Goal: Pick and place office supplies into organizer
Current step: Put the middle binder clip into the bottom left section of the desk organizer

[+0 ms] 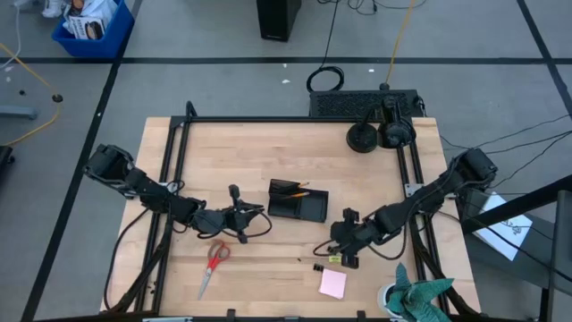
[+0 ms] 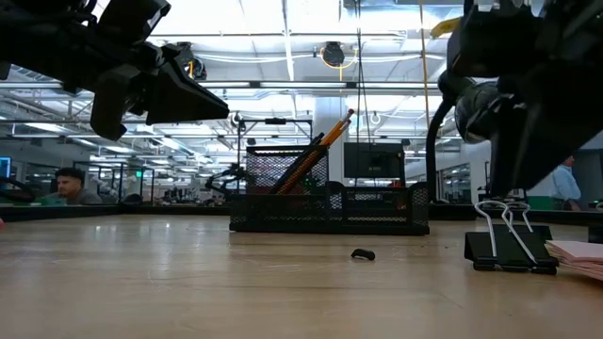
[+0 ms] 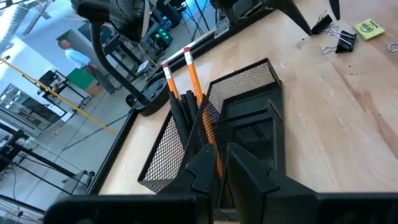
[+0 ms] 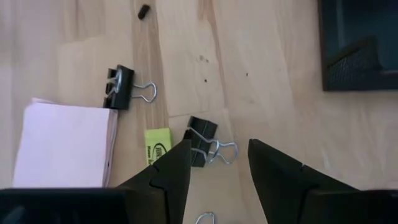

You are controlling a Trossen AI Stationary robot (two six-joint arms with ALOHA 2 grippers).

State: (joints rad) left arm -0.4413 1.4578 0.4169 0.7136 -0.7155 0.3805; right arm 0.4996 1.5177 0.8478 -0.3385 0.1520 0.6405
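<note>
The black mesh organizer sits mid-table with two orange pencils and black pens leaning in its cup. My left gripper hovers just left of it, raised off the table, its fingers a narrow gap apart and empty. My right gripper is open above a black binder clip, with a finger on either side of its wire handles and touching nothing. Beside that clip lie the small yellow pad, a second clip and the pink sticky-note pad. The red-handled scissors lie flat near the table's near edge.
A teal cloth sits at the near right corner. A black desk lamp with a round base stands at the far right edge. A small black bit lies on the wood between organizer and clips. A black frame borders the table.
</note>
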